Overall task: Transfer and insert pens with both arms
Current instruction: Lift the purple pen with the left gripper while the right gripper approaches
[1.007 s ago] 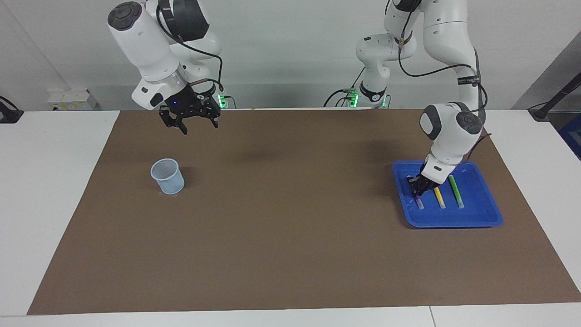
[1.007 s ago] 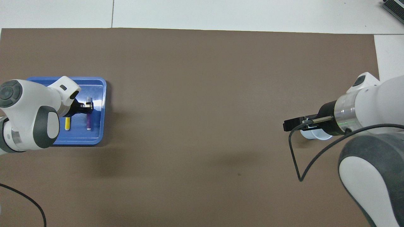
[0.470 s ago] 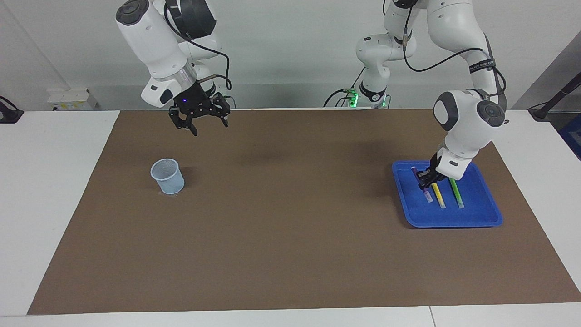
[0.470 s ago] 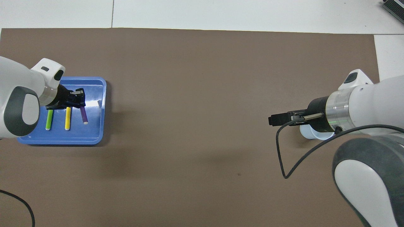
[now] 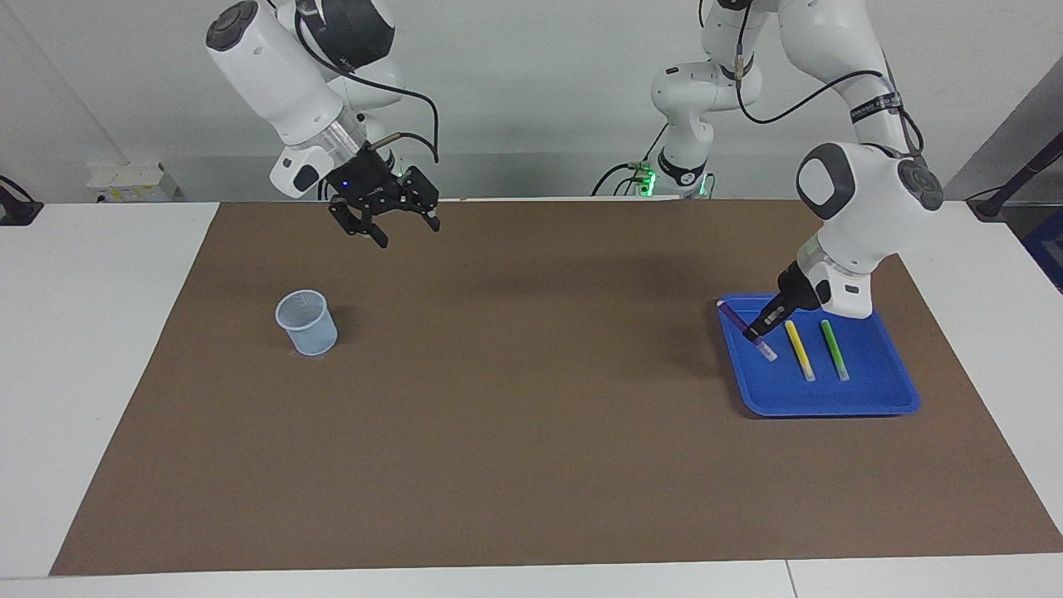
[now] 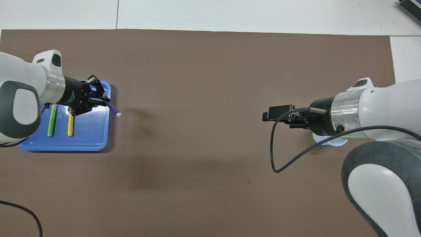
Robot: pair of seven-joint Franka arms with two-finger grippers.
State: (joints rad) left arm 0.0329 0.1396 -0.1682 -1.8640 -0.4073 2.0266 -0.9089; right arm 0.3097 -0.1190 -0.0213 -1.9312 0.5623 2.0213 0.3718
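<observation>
Purple pen (image 5: 745, 329) is clamped in the left gripper (image 5: 759, 330), whose fingertips are closed on its barrel. The pen is lifted and tilted, its pale cap end (image 5: 770, 354) pointing down over the tray (image 5: 830, 399), its other end up near the tray's rim on the side toward the right arm. In the overhead view the pen (image 6: 111, 107) juts out of the gripper (image 6: 99, 98) past the tray (image 6: 88, 144) edge, plain end out over the mat.

Yellow pen (image 5: 800, 350) and green pen (image 5: 835, 350) lie flat in the tray, side by side and apart, roughly parallel, pale ends away from the robots. In the overhead view the yellow pen (image 6: 70, 125) lies between the green pen (image 6: 50, 124) and the held one. The blue tray sits on the brown mat (image 5: 531, 432) at the left arm's end of the worktop (image 5: 91, 349).

Over at the right arm's end, a pale blue mesh cup (image 5: 306, 322) stands upright on the mat. The right gripper (image 5: 397, 228) hangs in the air above the mat with its fingers spread wide and nothing between them. In the overhead view the gripper (image 6: 278, 113) and its wrist cover most of the cup (image 6: 329, 140), yet the facing view shows it well above and clear of it. A black cable (image 6: 279, 154) loops from that wrist.
</observation>
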